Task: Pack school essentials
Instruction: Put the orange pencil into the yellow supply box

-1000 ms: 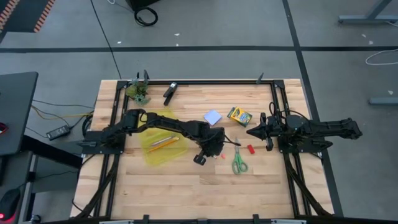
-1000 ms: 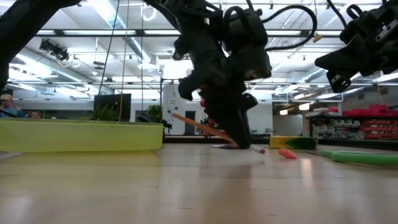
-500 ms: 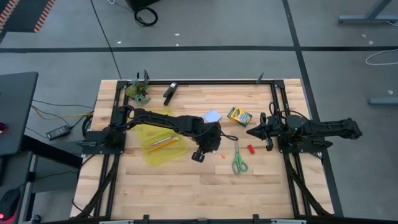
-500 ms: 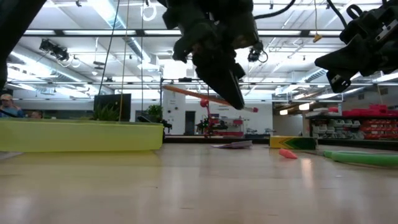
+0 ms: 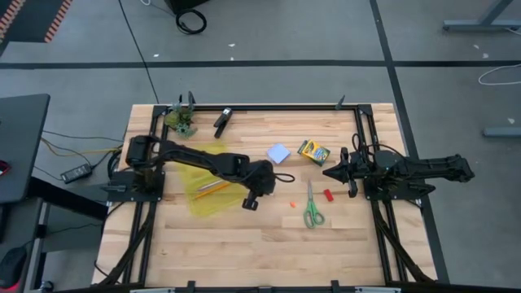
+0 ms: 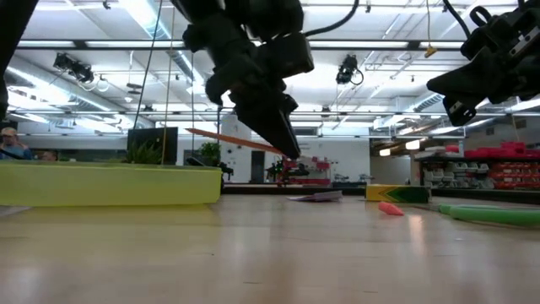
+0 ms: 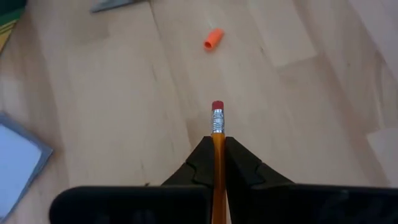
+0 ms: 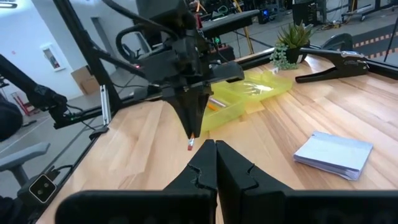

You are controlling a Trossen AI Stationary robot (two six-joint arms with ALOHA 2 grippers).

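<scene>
High view: left hand (image 5: 249, 203), pinching an orange pencil (image 7: 217, 134), has moved toward the yellow tray (image 5: 213, 199).

We see a grey concrete floor (image 5: 269, 32) around the wooden table (image 5: 244, 244), crossed by dark tape lines (image 5: 244, 63). A black cable (image 5: 138, 49) runs over it to a coiled loop (image 5: 191, 20). A dark desk corner (image 5: 20, 146) sits at the table's left side. From the low view, a big hall with long ceiling strip lights (image 6: 152, 17), white walls (image 6: 245, 143), red shelving (image 6: 494, 169) far back.
</scene>
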